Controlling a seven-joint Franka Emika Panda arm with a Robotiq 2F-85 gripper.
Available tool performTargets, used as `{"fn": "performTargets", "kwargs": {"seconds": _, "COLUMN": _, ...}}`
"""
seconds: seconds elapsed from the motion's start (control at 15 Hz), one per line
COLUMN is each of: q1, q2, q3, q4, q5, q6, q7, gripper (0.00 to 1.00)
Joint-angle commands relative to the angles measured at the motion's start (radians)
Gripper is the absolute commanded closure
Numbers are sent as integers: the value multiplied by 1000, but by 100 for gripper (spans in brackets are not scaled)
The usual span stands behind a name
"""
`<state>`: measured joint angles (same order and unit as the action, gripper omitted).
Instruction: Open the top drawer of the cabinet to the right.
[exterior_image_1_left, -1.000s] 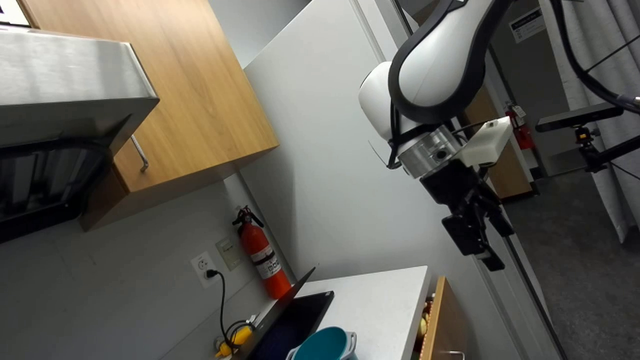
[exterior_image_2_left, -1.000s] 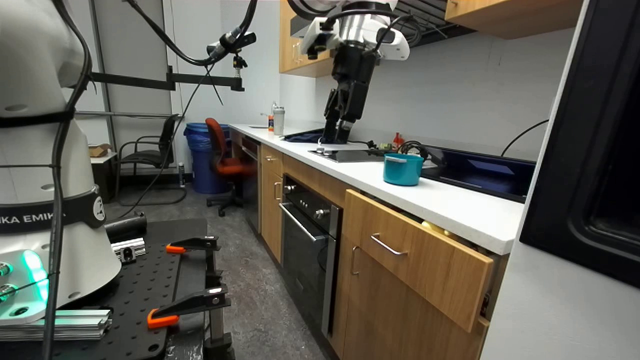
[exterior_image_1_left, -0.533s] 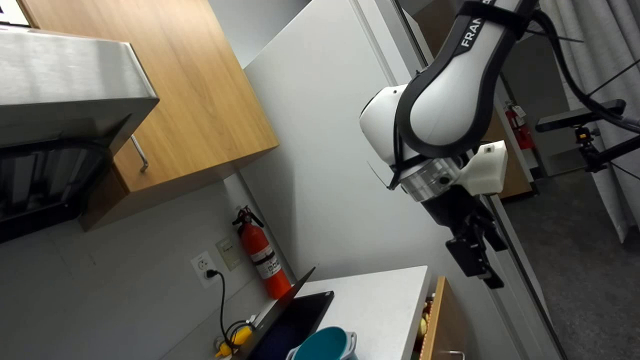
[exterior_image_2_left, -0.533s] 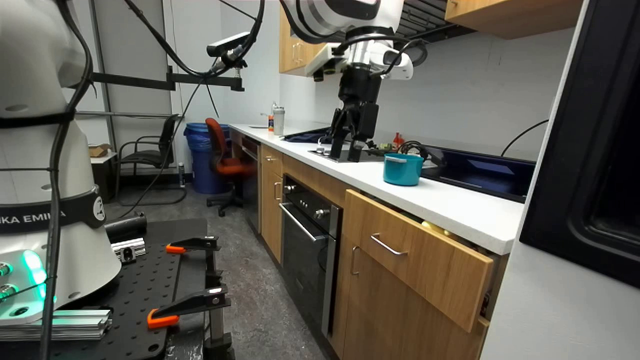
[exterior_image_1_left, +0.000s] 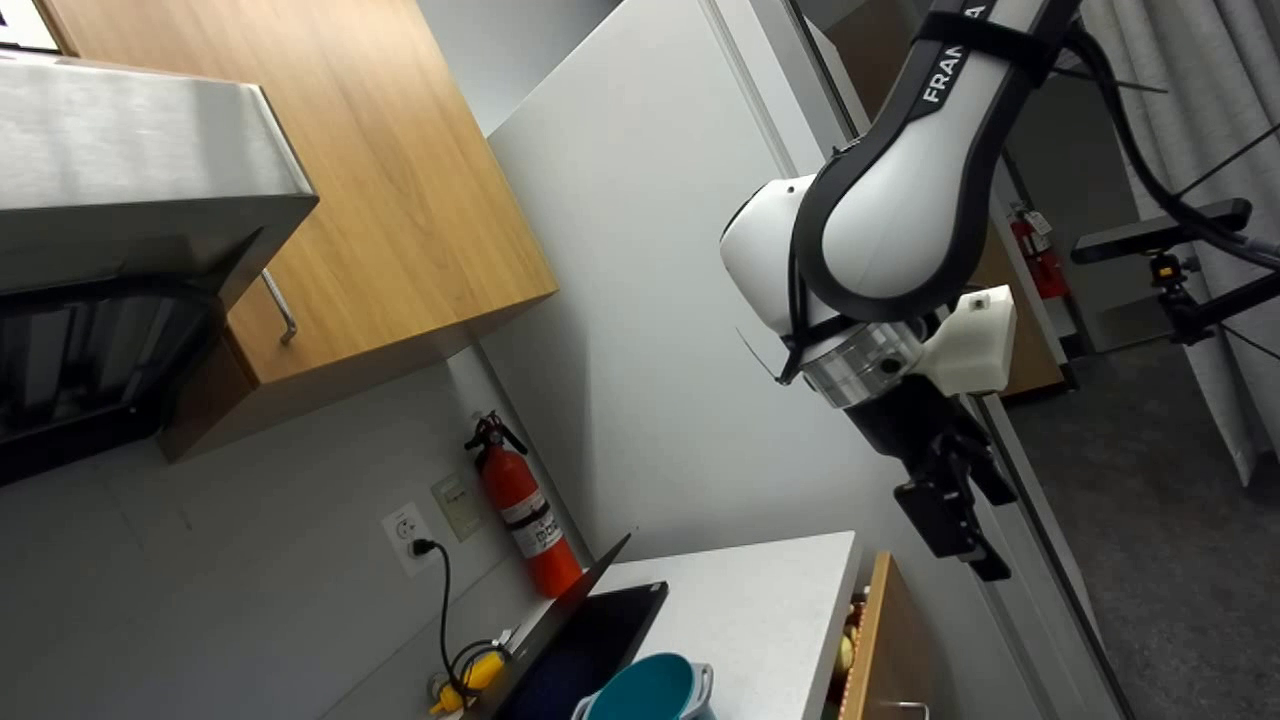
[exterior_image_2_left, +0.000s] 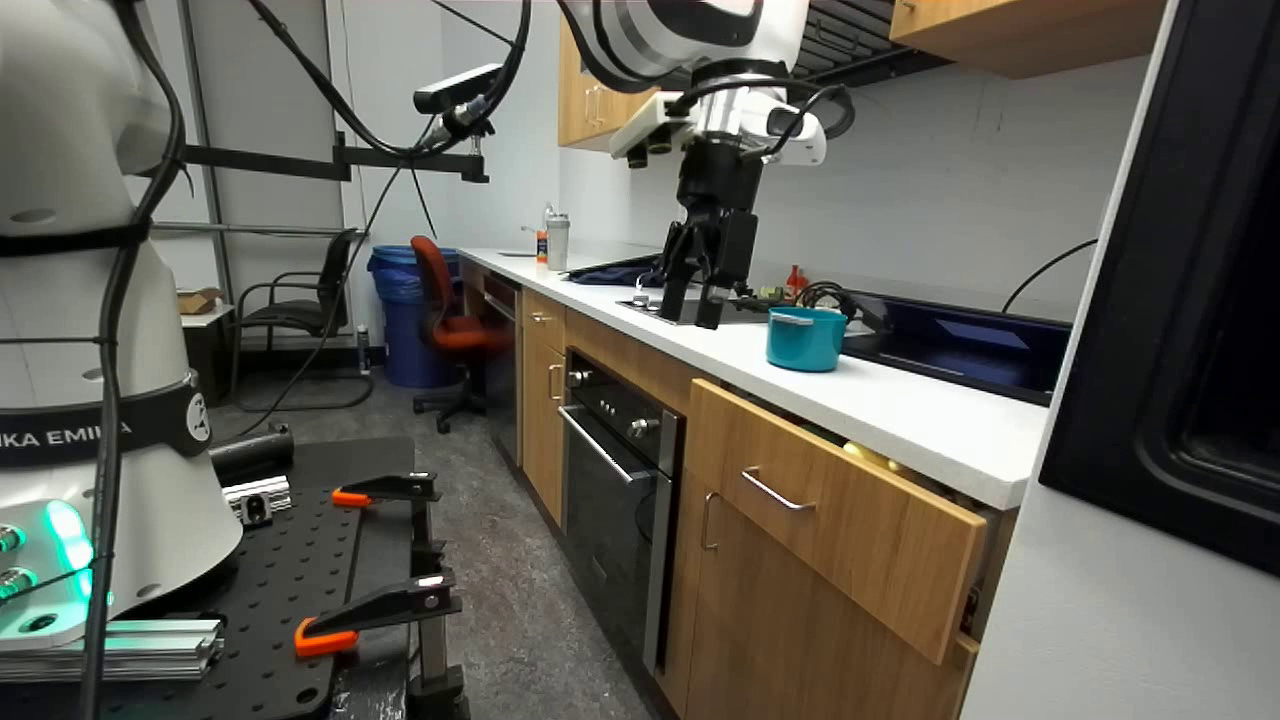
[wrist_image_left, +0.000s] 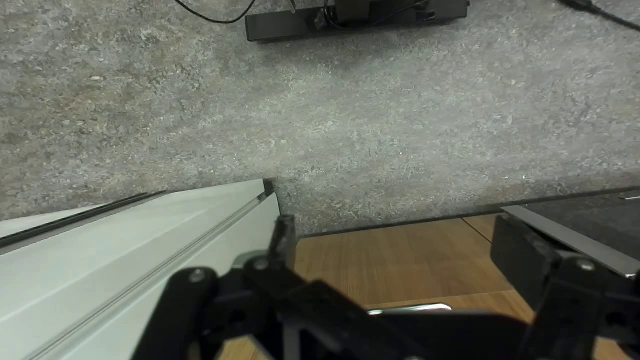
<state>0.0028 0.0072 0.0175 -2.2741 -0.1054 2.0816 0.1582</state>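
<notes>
The top drawer (exterior_image_2_left: 840, 505) of the cabinet (exterior_image_2_left: 790, 630) is partly open, in both exterior views (exterior_image_1_left: 890, 645). Its light-wood front stands out from under the white countertop (exterior_image_2_left: 940, 430). Yellowish items show in the gap. Its metal handle (exterior_image_2_left: 778, 489) is free; it also shows in the wrist view (wrist_image_left: 415, 308), partly hidden by the gripper body. My gripper (exterior_image_2_left: 690, 316) is open and empty, pointing down. In an exterior view (exterior_image_1_left: 997, 538) it hangs above and apart from the drawer front. In the wrist view (wrist_image_left: 395, 245) its fingers are wide apart over the cabinet's front.
A teal pot (exterior_image_2_left: 806, 338) and a dark open case (exterior_image_2_left: 960, 345) stand on the countertop. A black oven (exterior_image_2_left: 618, 510) is beside the cabinet. A tall white-grey panel (exterior_image_1_left: 690, 330) rises at the cabinet's end. A black-topped robot table (exterior_image_2_left: 290, 560) stands across the aisle.
My gripper has moved down and come a little more upright, mostly in the first half second; since then it is nearly still. The drawer has not moved.
</notes>
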Motion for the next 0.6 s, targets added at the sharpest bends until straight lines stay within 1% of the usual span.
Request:
{"fn": "performTargets", "kwargs": {"seconds": 0.0, "q1": 0, "q2": 3, "q3": -6, "q4": 6, "q5": -8, "q6": 7, "q7": 6, "gripper": 0}}
{"fn": "performTargets", "kwargs": {"seconds": 0.2, "q1": 0, "q2": 36, "q3": -9, "q4": 41, "q5": -34, "q6": 4, "q7": 14, "gripper": 0}}
{"fn": "performTargets", "kwargs": {"seconds": 0.53, "q1": 22, "q2": 112, "q3": 9, "q4": 100, "q5": -62, "q6": -13, "q7": -8, "gripper": 0}}
